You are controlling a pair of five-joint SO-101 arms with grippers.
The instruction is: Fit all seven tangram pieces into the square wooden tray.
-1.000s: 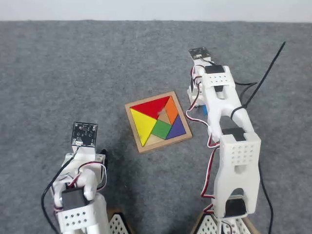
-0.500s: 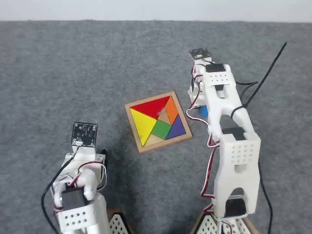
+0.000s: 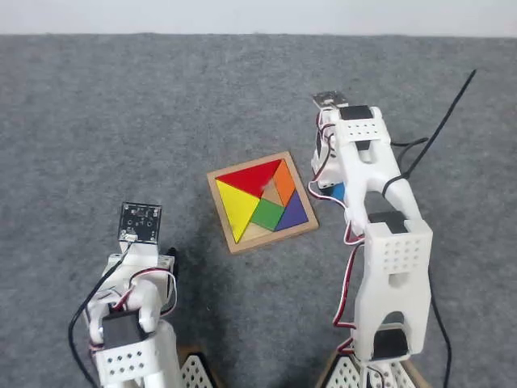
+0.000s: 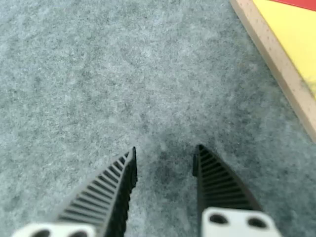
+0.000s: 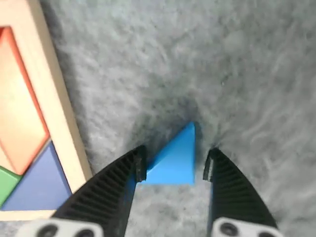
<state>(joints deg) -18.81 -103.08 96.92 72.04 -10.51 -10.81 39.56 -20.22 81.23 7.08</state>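
Item 1: right arm (image 3: 367,174), stretched far along the right side of the square wooden tray (image 3: 275,238), wrist pitched down. Right gripper (image 5: 174,160) partly open, jaws straddling a small blue triangular piece (image 5: 175,160) lying on the grey felt table cover (image 3: 121,121) just right of the tray (one jaw at its edge, the other apart; not clamped).

Item 2: left arm (image 3: 133,307), folded back at near left, well apart from the tray. Left gripper (image 4: 165,150) partly open, holding nothing, over felt.

Item 3: tray contents: red triangle (image 3: 252,176), yellow triangle (image 3: 232,208), green square (image 3: 266,213), orange parallelogram (image 3: 284,182), purple triangle (image 3: 294,212); bare wood between.
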